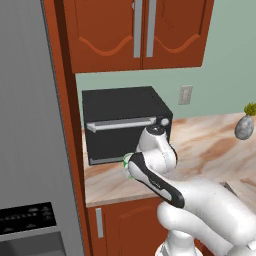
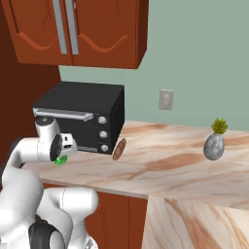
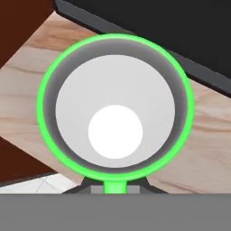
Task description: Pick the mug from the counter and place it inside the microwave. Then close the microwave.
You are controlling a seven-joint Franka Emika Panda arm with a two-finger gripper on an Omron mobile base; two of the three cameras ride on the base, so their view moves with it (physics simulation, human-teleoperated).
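Reddish-brown wall cabinets (image 1: 140,32) with long silver handles hang over a beige-pink marbled counter (image 2: 160,168), backed by a pale green wall carrying a white wall outlet (image 2: 166,99). At the counter's left end, against the tall wood panel, stands a black toaster oven (image 1: 125,122) with a silver bar handle and three round knobs down its right side. To the left of the panel, a grey refrigerator (image 1: 27,125) with a dark control panel occupies the near side of the left base view.

Green mug (image 3: 115,106): seen from directly above in the hand view, its bright green rim a full circle around a white interior, with counter surface beneath it and the toaster oven's dark front edge just beyond. In the base views, green slivers of the mug (image 1: 126,165) (image 2: 60,160) show under the wrist, near the counter's front left corner, in front of the toaster oven.

Gripper (image 3: 115,187): its fingers are pressed together on the mug, pinching the green handle at the lower edge of the hand view.

A brown bread loaf (image 2: 119,149) lies just beside the toaster oven's right front corner. Well apart, toward the counter's right end, stands a grey speckled vase (image 2: 214,146) holding a small green plant.
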